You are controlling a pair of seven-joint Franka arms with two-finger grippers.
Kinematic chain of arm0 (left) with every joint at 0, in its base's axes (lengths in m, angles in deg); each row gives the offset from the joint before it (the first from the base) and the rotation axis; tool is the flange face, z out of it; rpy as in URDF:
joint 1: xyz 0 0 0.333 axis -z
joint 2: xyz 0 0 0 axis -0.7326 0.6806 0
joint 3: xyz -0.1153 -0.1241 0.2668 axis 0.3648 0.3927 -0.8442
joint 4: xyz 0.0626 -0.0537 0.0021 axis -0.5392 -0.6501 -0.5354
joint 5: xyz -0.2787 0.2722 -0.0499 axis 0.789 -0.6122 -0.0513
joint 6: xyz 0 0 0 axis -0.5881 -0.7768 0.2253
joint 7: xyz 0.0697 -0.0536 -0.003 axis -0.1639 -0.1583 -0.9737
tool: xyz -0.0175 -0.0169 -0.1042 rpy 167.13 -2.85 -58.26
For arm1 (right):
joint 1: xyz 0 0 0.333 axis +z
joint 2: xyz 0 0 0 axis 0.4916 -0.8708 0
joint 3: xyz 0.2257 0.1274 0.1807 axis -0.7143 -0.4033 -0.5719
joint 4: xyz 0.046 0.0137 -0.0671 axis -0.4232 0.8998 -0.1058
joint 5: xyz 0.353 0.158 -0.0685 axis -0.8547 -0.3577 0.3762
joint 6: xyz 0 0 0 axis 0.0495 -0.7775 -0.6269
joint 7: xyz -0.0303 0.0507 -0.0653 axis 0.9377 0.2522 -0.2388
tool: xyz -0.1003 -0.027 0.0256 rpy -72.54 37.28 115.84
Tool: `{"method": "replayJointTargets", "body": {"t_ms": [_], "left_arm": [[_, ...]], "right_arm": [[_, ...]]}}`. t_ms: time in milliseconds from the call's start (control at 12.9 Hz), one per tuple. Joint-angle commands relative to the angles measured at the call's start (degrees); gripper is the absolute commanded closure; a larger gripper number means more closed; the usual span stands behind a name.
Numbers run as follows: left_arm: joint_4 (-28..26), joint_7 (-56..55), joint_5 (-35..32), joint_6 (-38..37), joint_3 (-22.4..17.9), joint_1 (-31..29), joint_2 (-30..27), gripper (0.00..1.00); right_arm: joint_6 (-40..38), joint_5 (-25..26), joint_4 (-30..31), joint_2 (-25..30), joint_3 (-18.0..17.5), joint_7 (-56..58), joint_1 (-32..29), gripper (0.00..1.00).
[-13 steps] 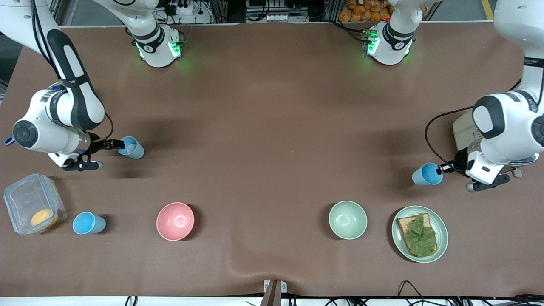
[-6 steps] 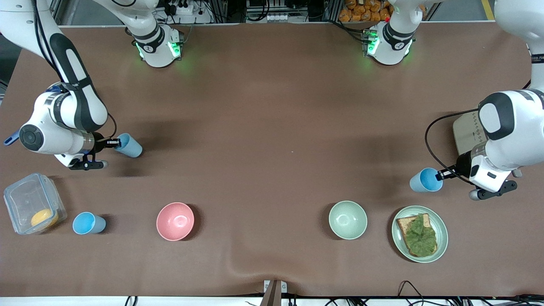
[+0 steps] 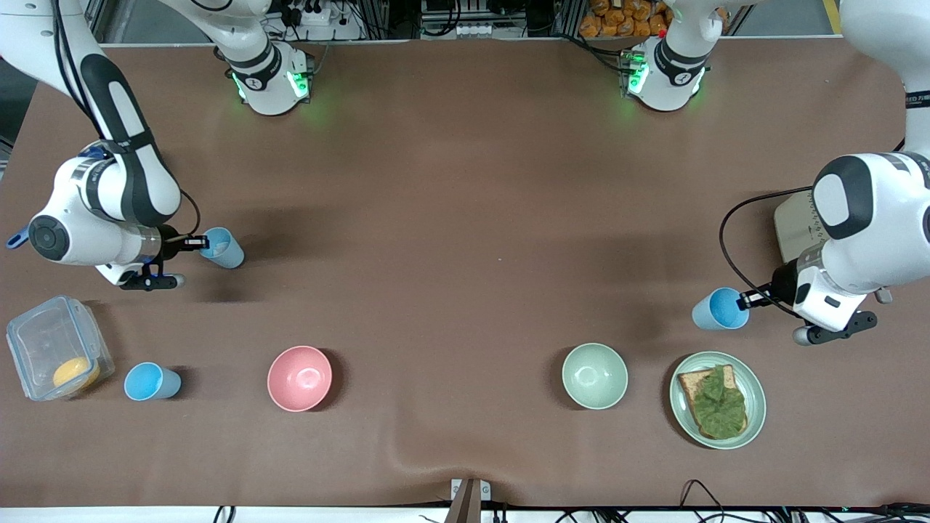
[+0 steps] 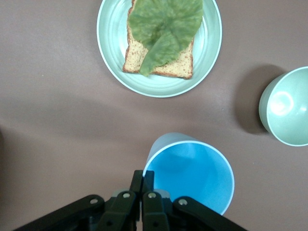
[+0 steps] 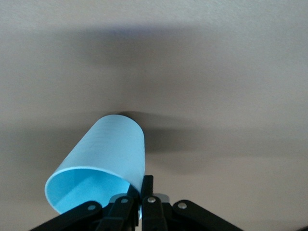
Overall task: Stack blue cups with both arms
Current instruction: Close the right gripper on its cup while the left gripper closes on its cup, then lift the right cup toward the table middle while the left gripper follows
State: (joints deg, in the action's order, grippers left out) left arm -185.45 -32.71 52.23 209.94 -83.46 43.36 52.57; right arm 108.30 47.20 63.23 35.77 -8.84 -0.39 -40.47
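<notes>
My right gripper point(image 3: 196, 243) is shut on the rim of the paler grey-blue cup point(image 3: 224, 249) and holds it tilted just above the table at the right arm's end. In the right wrist view, that cup point(image 5: 103, 161) leans in the gripper point(image 5: 144, 187). My left gripper point(image 3: 744, 300) is shut on the rim of a brighter sky-blue cup point(image 3: 715, 310), held over the table beside the toast plate. In the left wrist view, this cup point(image 4: 192, 173) opens upward at the gripper point(image 4: 148, 179). A third blue cup point(image 3: 151, 382) stands on the table.
A clear lidded box point(image 3: 57, 347) with something orange inside sits beside the third cup. A pink bowl point(image 3: 299, 378), a pale green bowl point(image 3: 594, 375) and a green plate point(image 3: 755, 396) with toast and lettuce lie along the nearer side. A pale box point(image 3: 793, 229) sits under the left arm.
My left gripper has carried its sky-blue cup a little toward the table's middle and nearer the plate. My right gripper has shifted slightly, and its cup has tilted.
</notes>
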Motion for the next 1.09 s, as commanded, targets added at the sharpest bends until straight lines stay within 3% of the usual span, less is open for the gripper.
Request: {"method": "replayJointTargets", "body": {"t_ms": [0, 311, 467, 778, 1011], "left_arm": [[0.1, -0.74, -1.24, -1.06, 0.74, 0.32, -0.56, 1.0], [0.98, -4.41, -4.22, -2.46, 0.74, 3.04, -0.82, 1.0], [1.77, -4.33, -4.31, -2.55, 1.18, 3.22, -1.7, 1.0], [3.71, -6.34, -3.96, -4.05, 4.52, 3.13, -1.97, 1.0], [4.14, -7.14, -3.88, -4.05, 4.96, 3.22, -2.06, 1.0]], "right_arm": [[-6.35, -1.4, -5.06, -0.25, -0.42, -5.25, 2.66, 1.0], [-16.74, -5.61, -13.59, -0.25, -0.42, -17.55, 12.05, 1.0], [-17.29, -8.76, -15.53, -0.34, -0.42, -26.58, 18.28, 1.0], [-16.76, -18.87, -26.58, -9.45, -0.42, -44.7, 31.56, 1.0], [-16.06, -20.64, -34.59, -16.49, -0.42, -51.67, 38.6, 1.0]]}}
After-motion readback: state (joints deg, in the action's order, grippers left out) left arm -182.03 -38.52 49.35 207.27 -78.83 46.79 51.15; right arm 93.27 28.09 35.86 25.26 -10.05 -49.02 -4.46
